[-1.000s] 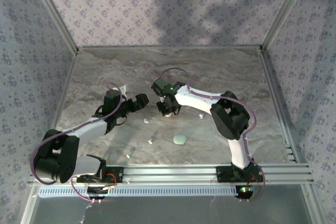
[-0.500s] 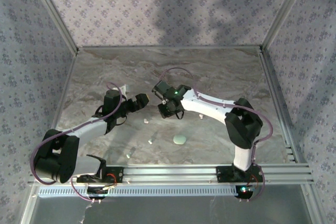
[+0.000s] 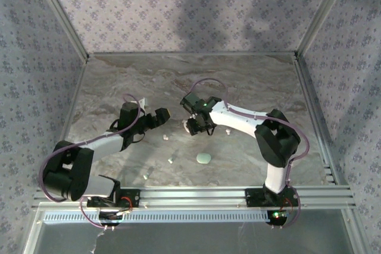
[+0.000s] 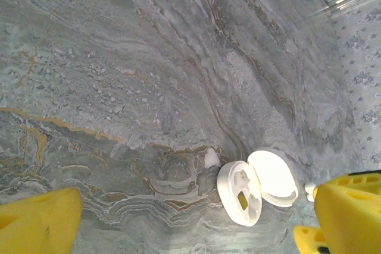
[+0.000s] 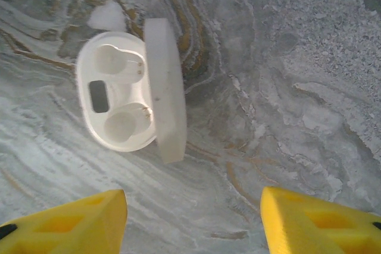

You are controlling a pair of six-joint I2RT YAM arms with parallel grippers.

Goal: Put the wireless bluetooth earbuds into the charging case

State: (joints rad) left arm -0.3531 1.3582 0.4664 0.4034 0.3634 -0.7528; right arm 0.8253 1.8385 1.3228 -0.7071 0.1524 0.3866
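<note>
Hovering over the open charging case (image 5: 119, 96), the right end effector (image 5: 193, 200) stood released, fingers (image 5: 65, 221) spread wide, grasping nothing. Both wells looked empty, so the step in hand was likely fetching the first of the earbuds (image 5: 107, 16); these lay scattered on the bench (image 3: 119, 81). The next move called for a fine pinch on that tiny piece. The left end effector (image 3: 161, 115), also released, pointed toward the case, its arm stretched low.

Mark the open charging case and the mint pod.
open charging case (image 5: 122, 93): right wrist view, on its base tray.
mint pod (image 3: 203, 158): top external view, its top.
</note>
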